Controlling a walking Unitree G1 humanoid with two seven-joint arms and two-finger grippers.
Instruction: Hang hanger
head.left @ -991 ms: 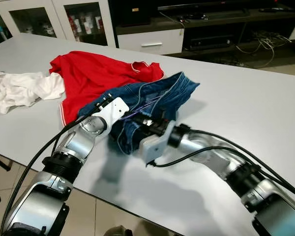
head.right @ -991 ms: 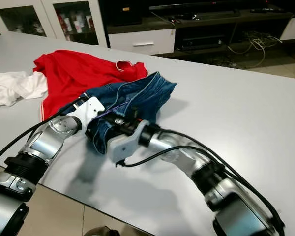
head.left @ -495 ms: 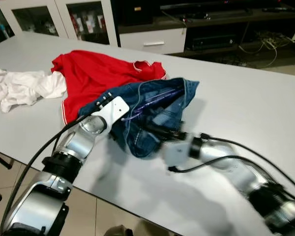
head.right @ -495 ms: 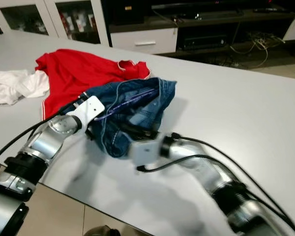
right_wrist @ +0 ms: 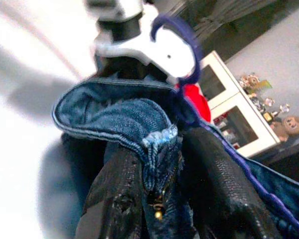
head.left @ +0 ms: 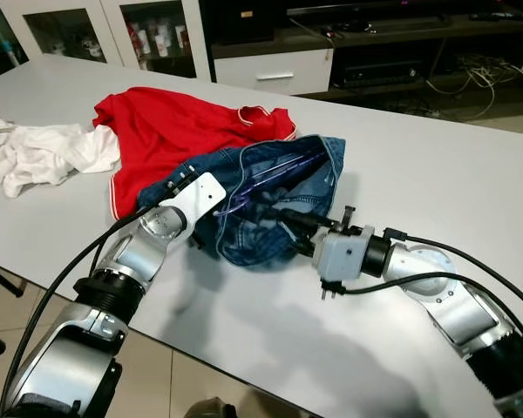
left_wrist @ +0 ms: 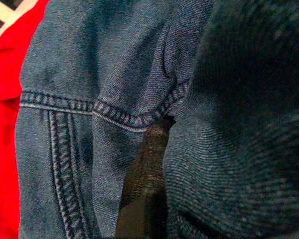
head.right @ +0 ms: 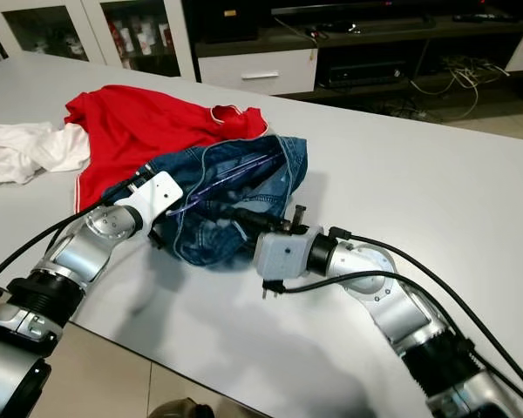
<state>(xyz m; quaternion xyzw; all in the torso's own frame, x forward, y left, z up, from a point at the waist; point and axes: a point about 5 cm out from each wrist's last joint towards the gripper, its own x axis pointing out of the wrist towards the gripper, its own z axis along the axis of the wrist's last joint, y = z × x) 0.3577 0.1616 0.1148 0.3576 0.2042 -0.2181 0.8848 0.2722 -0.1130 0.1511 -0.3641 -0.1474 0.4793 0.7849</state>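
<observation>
Mid-frame, the right gripper point(head.left: 289, 228) pinches the jeans point(head.left: 275, 196) (purple hanger point(head.left: 270, 178) inside) while the left gripper point(left_wrist: 148, 169) is buried in denim, grip unclear

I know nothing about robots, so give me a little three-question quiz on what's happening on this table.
1. True or false: the right gripper has denim pinched between its fingers.
2. Which garment lies under the far edge of the jeans? A white cloth, B red shirt, C grey towel.
3. What colour is the hanger lying among the jeans?

Key: 1 true. 2 B, the red shirt; the white cloth lies apart, toward the robot's left. 3 purple.
</observation>
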